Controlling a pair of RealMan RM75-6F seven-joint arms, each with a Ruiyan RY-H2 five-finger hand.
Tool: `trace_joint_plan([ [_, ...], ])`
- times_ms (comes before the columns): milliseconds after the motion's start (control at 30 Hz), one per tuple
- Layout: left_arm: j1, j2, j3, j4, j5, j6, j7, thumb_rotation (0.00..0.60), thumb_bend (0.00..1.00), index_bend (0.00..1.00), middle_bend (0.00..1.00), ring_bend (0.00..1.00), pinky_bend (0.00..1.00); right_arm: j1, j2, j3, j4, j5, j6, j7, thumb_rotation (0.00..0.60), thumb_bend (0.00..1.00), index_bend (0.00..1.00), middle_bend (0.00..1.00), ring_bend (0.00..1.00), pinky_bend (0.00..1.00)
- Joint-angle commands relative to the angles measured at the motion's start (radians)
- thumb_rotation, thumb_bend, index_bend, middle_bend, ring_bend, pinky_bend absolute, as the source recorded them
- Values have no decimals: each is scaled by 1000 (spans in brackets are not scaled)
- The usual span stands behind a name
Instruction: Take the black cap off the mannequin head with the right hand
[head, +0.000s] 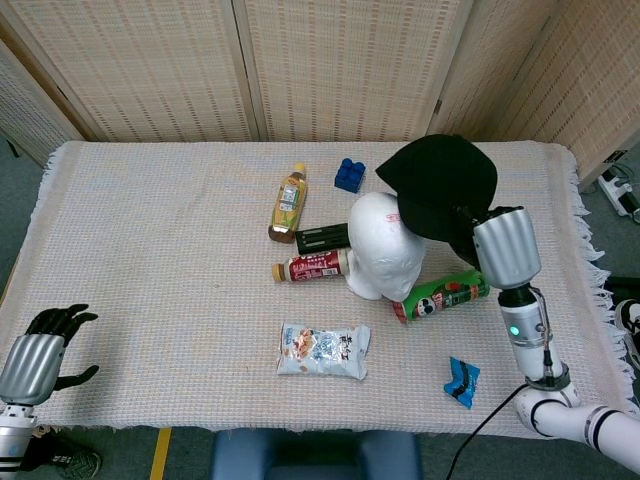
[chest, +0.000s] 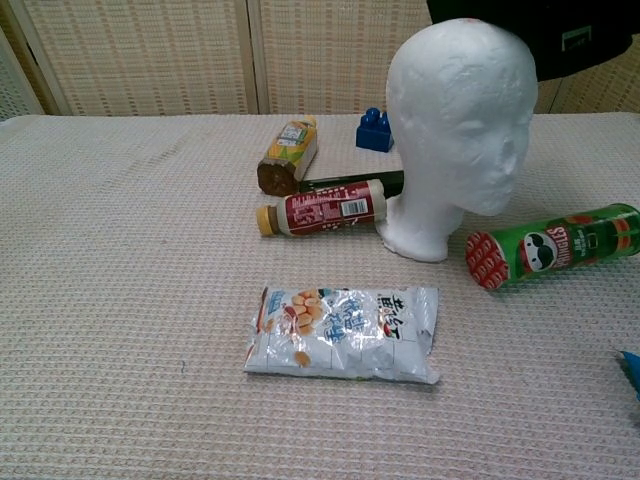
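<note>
Head view showed the black cap (head: 440, 185) held up beside the bare mannequin head (head: 382, 245), gripped at its edge by the right hand (head: 470, 232). It seemed light and floppy, best held by the stiffer brim. The left hand (head: 48, 345) hung spread, empty.

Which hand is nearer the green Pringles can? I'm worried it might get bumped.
Right. The right hand, holding the black cap, is above and just behind the green Pringles can. The left hand hangs off the table's opposite front corner.
</note>
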Motion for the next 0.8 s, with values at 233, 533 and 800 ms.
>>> trace_joint_plan([
  [233,-6,-4,1,-13,10,1,16,600,95,298,230,230,205,-49,54,-53,86,80,-75,73,600,472,826,787,998,1000],
  [533,3,12,5,-45,12,15,46,600,94,298,229,230,205,-7,-50,-102,309,102,-183,214,600,472,811,769,983,1000],
  [800,13,29,9,-70,10,25,65,600,95,298,229,230,205,41,-176,-131,520,119,-280,339,600,468,766,725,905,1000],
])
